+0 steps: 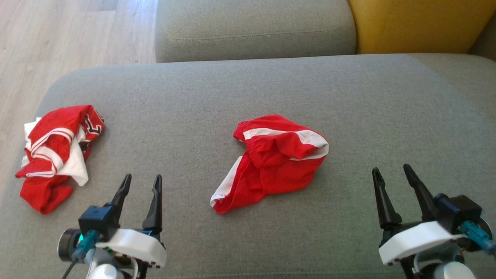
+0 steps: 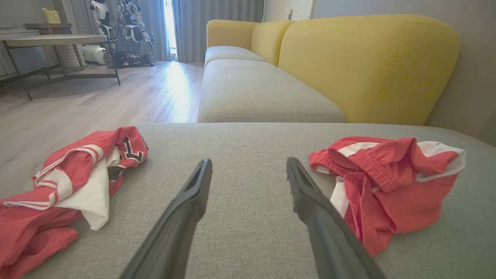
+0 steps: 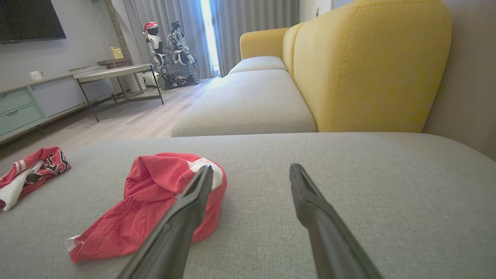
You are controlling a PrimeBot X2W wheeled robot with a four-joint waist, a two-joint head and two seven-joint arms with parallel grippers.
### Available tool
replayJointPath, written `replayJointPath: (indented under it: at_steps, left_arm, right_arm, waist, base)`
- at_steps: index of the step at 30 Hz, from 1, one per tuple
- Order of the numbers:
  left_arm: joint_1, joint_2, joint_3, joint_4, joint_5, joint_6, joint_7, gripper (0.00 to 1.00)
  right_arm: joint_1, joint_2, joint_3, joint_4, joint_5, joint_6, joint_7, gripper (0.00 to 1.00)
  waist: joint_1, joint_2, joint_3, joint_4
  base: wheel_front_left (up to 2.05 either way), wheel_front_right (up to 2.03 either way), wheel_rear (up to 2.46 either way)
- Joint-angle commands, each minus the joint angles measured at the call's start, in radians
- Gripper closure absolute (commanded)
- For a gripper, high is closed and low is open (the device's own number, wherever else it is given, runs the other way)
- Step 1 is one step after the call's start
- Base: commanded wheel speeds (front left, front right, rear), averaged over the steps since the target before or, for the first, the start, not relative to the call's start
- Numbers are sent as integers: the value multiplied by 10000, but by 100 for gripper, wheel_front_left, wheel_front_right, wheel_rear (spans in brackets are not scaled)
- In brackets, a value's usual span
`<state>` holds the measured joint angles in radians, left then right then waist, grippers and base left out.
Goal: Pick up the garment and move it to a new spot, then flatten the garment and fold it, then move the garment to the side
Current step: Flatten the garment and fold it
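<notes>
Looking down on a gray sofa cushion [image 1: 248, 89], with red shorts [image 1: 275, 159] lying crumpled at its middle, between and slightly ahead of both grippers, touching neither. Showing a red-and-white shirt [image 1: 54, 155] bunched far left, then left gripper [image 1: 142, 177] and right gripper [image 1: 391, 167] hovering, fingers spread wide, holding nothing.

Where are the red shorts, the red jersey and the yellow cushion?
red shorts [image 1: 279, 162], head view, middle of the cloth.
red jersey [image 1: 62, 118], head view, upper red part.
yellow cushion [image 2: 368, 66], left wrist view, front face.
</notes>
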<state>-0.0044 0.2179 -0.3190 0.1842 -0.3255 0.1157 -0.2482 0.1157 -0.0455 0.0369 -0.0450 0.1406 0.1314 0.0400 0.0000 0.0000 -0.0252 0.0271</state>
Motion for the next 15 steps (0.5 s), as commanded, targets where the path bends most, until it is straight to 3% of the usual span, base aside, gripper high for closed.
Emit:
replayJointPath:
  at_steps: [1,15]
  left_arm:
    - [-406,245,318,-372,56,54,-114,0]
    - [-500,295,265,-347,-25,140,-92,0]
  right_arm:
    - [-294,-47,211,-407,-61,-7,13,0]
    - [-356,-47,200,-445,38,-7,-59,0]
  waist:
    - [0,0,8,-5]
    - [0,0,57,17]
  base:
    - [0,0,0]
    - [0,0,0]
